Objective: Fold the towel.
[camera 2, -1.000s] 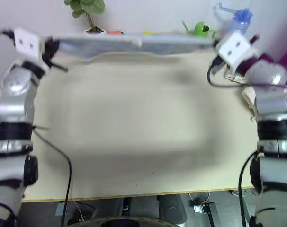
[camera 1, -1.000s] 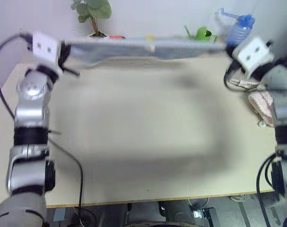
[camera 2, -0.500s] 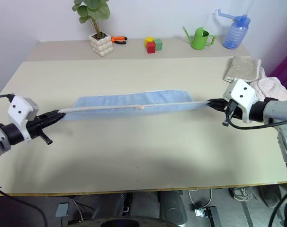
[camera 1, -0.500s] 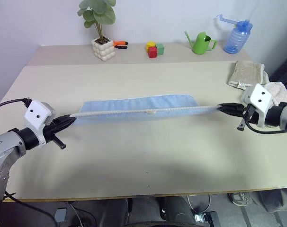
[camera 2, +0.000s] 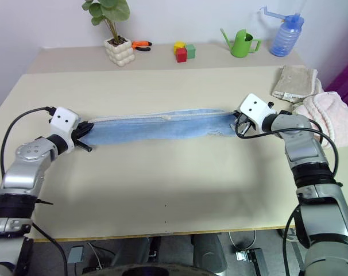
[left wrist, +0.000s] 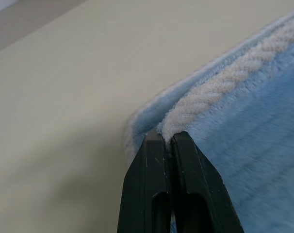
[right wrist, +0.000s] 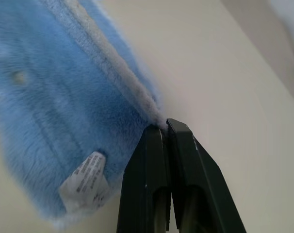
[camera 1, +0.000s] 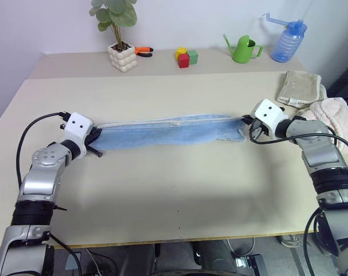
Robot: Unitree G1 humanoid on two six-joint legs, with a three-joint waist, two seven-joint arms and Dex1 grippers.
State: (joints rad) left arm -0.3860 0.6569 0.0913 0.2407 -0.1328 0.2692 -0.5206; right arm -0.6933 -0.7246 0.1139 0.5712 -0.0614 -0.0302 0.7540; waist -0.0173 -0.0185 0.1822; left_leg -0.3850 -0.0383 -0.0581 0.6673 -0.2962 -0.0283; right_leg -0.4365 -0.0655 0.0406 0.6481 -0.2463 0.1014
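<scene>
Now the towel (camera 1: 168, 130) lies lengthwise left to right.

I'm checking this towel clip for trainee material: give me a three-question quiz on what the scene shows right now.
1. True or false: the blue towel lies in a long band on the table.
2. Which end effector holds an end of the towel? A) the left end effector alone B) the right end effector alone C) both
3. Fill in: the green item at the back of the table is a ______.

Key: 1 true. 2 C, each is shut on a hem corner. 3 watering can.
</scene>
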